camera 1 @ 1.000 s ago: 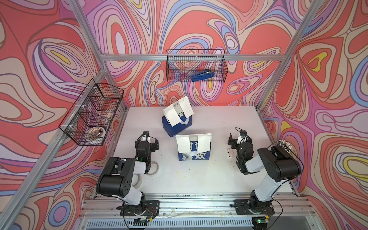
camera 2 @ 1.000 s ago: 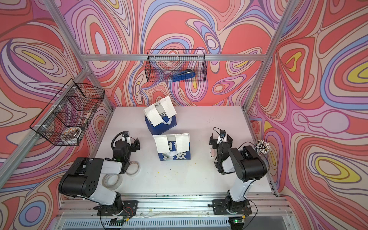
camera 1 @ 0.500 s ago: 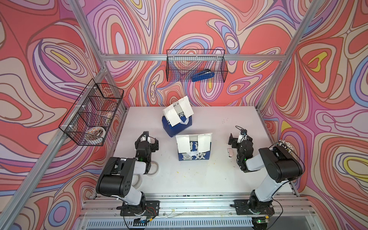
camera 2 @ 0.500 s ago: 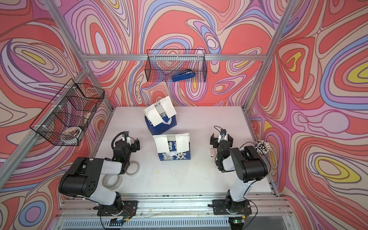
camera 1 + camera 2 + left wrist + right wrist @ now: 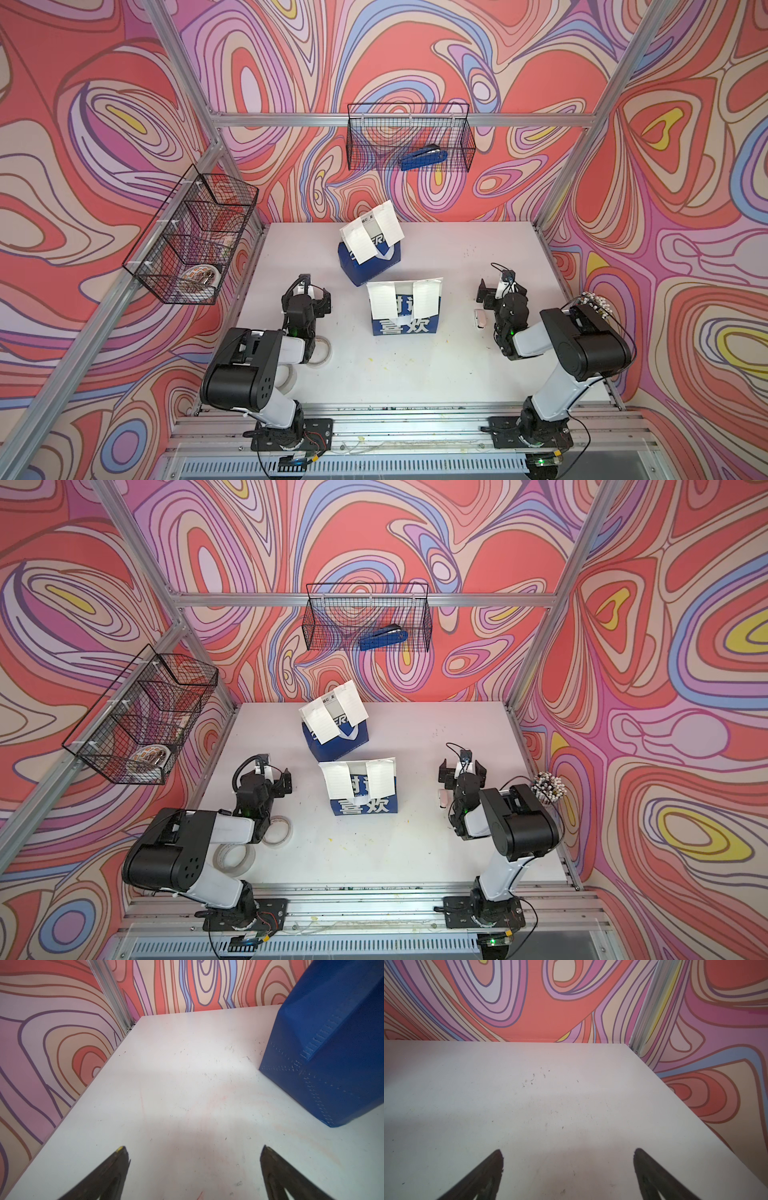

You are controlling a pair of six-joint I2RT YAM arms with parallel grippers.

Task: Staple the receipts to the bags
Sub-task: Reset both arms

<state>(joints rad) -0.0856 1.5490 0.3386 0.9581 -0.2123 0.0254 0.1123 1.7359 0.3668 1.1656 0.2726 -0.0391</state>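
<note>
Wide and empty, the left tool and right tool are hovering, so the stapler in the wire basket is wanting a square, mid-body grab.

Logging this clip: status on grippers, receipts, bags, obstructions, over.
Left gripper open, right gripper open, both empty. Receipts hang on both bags; staples not discernible. Blue stapler in rear wire basket. Nothing blocking bags.

Both arms low and bent; left gripper and right gripper empty, jaws spread wide.
</note>
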